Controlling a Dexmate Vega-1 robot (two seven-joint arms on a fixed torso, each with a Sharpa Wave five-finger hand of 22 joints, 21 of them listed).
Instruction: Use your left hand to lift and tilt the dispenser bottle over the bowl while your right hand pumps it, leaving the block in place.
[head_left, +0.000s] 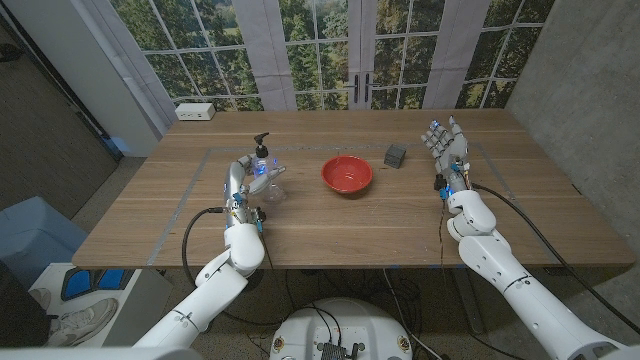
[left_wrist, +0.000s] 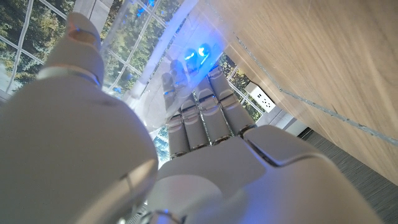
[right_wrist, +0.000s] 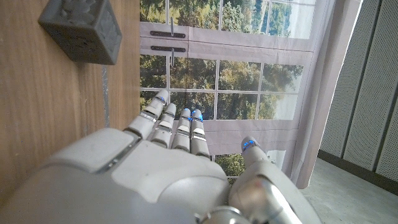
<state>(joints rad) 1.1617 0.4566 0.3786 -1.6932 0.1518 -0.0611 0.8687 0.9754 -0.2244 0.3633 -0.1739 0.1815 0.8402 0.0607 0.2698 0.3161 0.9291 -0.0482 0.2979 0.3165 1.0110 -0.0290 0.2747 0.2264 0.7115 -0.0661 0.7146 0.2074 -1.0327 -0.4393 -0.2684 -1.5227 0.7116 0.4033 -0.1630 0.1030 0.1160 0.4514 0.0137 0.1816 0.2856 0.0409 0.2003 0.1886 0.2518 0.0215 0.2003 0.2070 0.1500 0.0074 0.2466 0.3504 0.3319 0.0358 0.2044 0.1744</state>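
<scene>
A clear dispenser bottle (head_left: 269, 178) with a black pump head stands left of the middle of the table, about upright. My left hand (head_left: 243, 181) grips its body from the left side. In the left wrist view my fingers (left_wrist: 200, 121) wrap against the clear bottle (left_wrist: 146, 59), which glows blue from a fingertip light. A red bowl (head_left: 347, 174) sits at the table's middle, right of the bottle. A small grey block (head_left: 396, 154) lies behind and right of the bowl. My right hand (head_left: 447, 146) hovers open right of the block (right_wrist: 81, 28), fingers (right_wrist: 174, 127) spread and holding nothing.
A white box (head_left: 194, 111) lies at the table's far left corner. Thin tape lines (head_left: 210, 150) mark a rectangle on the wooden table (head_left: 340, 225). Windows and curtains stand behind the far edge.
</scene>
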